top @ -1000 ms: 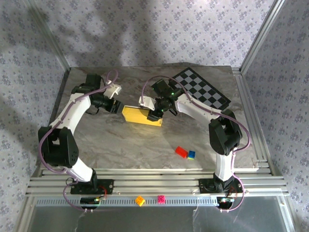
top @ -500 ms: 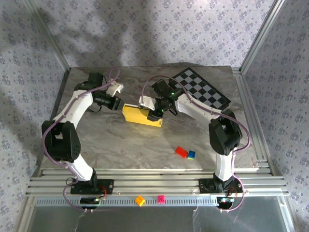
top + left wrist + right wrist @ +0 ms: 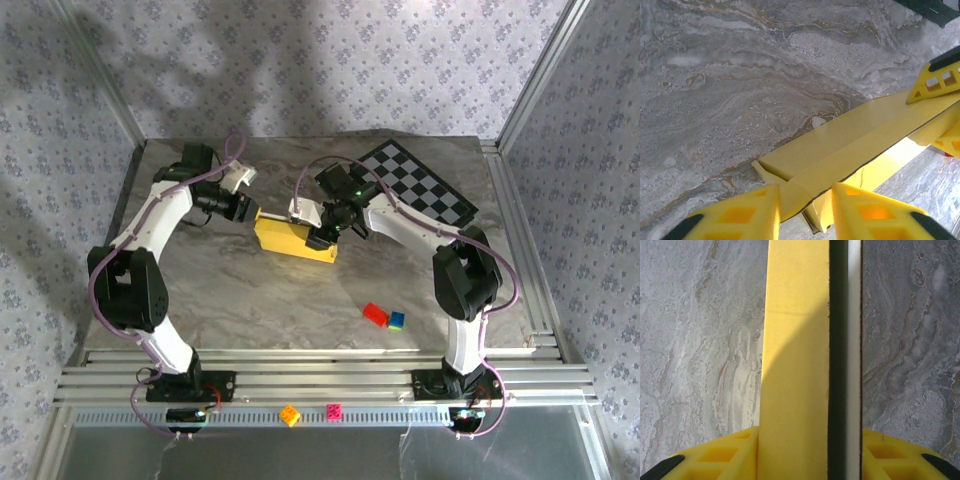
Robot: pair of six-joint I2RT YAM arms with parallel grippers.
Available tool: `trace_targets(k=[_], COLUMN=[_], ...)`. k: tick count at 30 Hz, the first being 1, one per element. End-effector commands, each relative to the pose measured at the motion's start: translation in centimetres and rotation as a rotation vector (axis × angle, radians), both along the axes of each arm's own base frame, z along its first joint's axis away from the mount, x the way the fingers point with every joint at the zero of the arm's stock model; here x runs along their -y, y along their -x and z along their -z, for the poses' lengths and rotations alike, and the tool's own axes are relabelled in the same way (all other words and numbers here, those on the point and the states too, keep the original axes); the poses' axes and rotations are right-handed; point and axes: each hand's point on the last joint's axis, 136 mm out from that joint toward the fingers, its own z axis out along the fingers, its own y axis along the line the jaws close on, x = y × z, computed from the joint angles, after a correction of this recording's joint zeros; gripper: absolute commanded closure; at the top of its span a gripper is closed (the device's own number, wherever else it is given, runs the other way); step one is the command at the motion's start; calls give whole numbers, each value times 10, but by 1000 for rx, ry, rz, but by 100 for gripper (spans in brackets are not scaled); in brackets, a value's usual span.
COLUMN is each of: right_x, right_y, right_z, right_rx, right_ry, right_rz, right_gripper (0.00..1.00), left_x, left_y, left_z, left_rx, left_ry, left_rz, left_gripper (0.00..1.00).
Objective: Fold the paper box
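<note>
The yellow paper box (image 3: 293, 240) lies as a long, partly folded shape in the middle of the marble table. My left gripper (image 3: 250, 212) is at its left end. In the left wrist view the gripper (image 3: 806, 200) is part open at the box's end flap (image 3: 800, 187), which fills the gap between its fingers. My right gripper (image 3: 322, 232) holds the box's right end. In the right wrist view the gripper (image 3: 810, 440) is part open across the box (image 3: 796, 340), with a yellow wall and a white inner edge between the fingers (image 3: 715, 455).
A black-and-grey checkerboard mat (image 3: 418, 192) lies at the back right. A red brick (image 3: 375, 314) and a blue brick (image 3: 397, 320) sit near the front right. An orange brick (image 3: 290, 414) and a pink brick (image 3: 334, 411) rest on the front rail.
My left gripper has moved right to the box's left end and partly closed at its end flap. The right gripper and the box have stayed put.
</note>
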Motion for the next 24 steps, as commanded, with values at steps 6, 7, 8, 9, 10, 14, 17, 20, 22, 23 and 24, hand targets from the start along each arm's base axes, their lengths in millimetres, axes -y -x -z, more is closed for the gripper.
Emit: trace_targets(k=[6,7,8,9,10,14,17,20,22,23,24], right_x=[3,3,3,3,4,3,4,4,3,3,3], right_y=[1,0,1,1,0,1,1,2,2,2,2], right_z=[1,1,1,1,1,1,2,3,3,2,2], right_rx=[-26,-22,-25,-24,-26,-30,-30,-32,-31,-32,-32], right_ry=[10,10,11,9,8,7,9,11,10,9,8], right_rz=[18,20,18,19,21,19,21,20,18,18,18], right_gripper=[57,57,57,57,57,57,57,57,57,57,57], left_x=[2,2,1,1,0,-5,-10,-11,-10,-10,-8], left_y=[6,7,8,10,11,12,13,11,7,5,4], left_z=[-3,-3,-2,-2,-2,-7,-7,-7,-5,-4,-3], left_rx=[8,11,14,15,16,64,82,81,77,74,68], left_ry=[-12,-13,-14,-14,-15,-8,-16,-8,-8,-7,-1], left_rz=[29,32,35,39,37,32,36,35,33,33,38], left_gripper=[58,58,57,56,56,45,42,42,43,44,46])
